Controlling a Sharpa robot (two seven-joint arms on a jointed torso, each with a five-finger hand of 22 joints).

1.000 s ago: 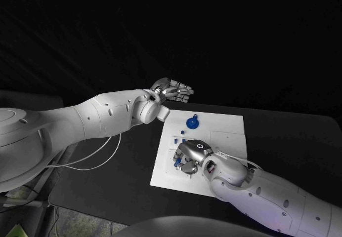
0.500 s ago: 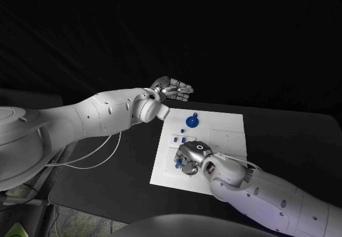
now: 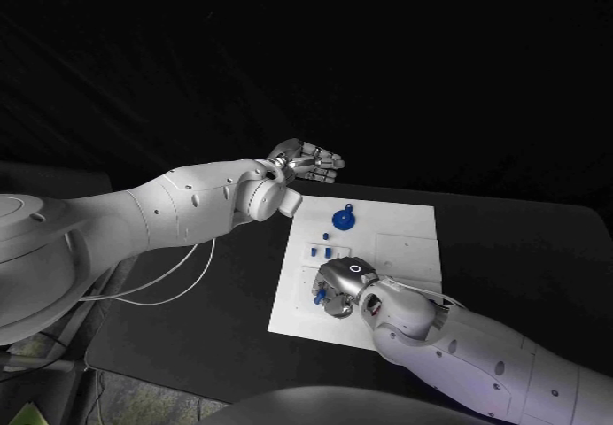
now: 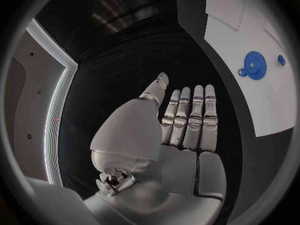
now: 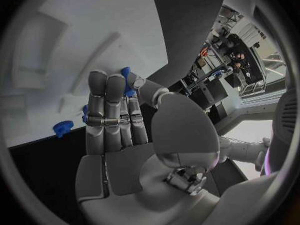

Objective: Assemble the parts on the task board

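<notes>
My right hand hovers low over the task board's near-left part, pinching a small blue part between thumb and fingers for seating. My left hand waits empty, fingers extended, beyond the board's far edge, out of the way.

Looks like a robotics lab or test workshop. Black table carrying a white task board against a dark backdrop; beyond the table, in the right wrist view, racks of dark equipment and bright windows.
</notes>
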